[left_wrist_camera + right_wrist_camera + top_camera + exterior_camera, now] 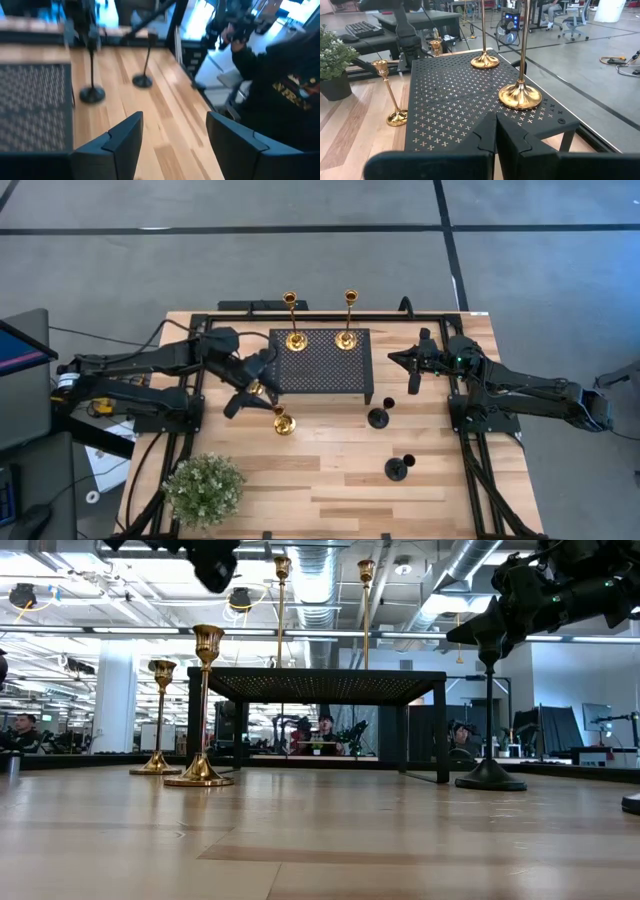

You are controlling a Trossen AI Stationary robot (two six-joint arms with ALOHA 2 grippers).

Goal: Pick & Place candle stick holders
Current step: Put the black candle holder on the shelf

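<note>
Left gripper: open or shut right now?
Open. In its wrist view the left gripper shows two dark fingers spread apart, bare wooden table between them, nothing held.

The tabletop [330,480] is light wood with pale and darker stripes. The stand [320,362] on it is black with rows of tiny cross-shaped holes. Two tall candle stick holders [295,338] on the stand are shiny gold. Two short holders [284,423] are gold too. Two other short holders [378,418] are black. The potted plant [204,488] is green with little pale specks. Both arms [140,375] are black.
</note>
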